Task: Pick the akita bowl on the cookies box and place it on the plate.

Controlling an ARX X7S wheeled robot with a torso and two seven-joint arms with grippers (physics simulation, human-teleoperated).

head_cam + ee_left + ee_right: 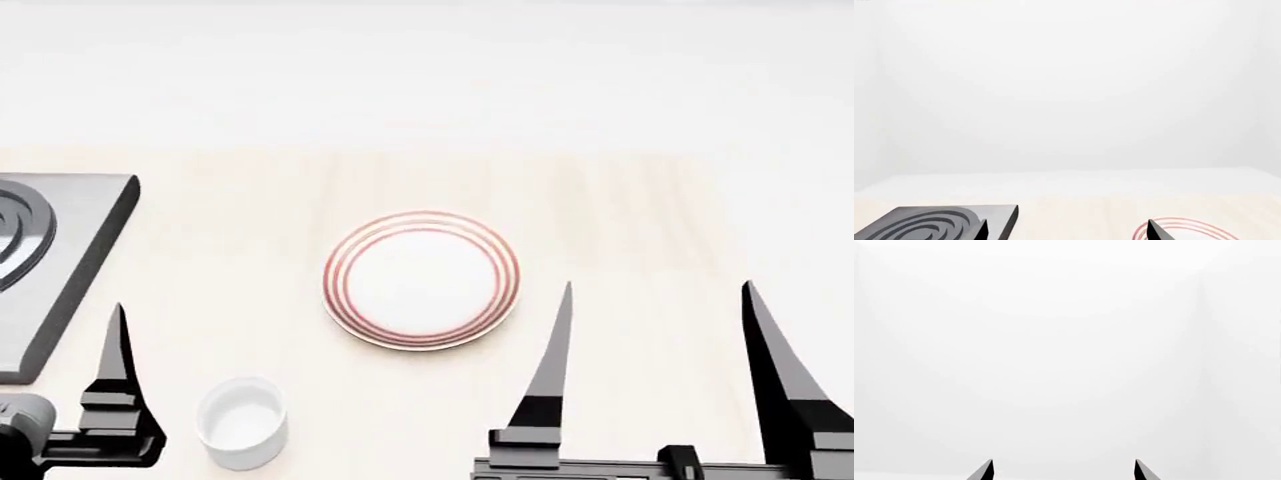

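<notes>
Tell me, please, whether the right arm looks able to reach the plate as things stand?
Probably yes. The plate lies bare on the table just ahead and to the left of the open right gripper, with nothing between them; the white cup sits off nearer the left gripper.

Bright, washed-out, nearly shadowless renders

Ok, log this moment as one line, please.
stage: pre-grasp | akita bowl, cookies box: out of view | plate: bare | left gripper: open | right gripper: open
</notes>
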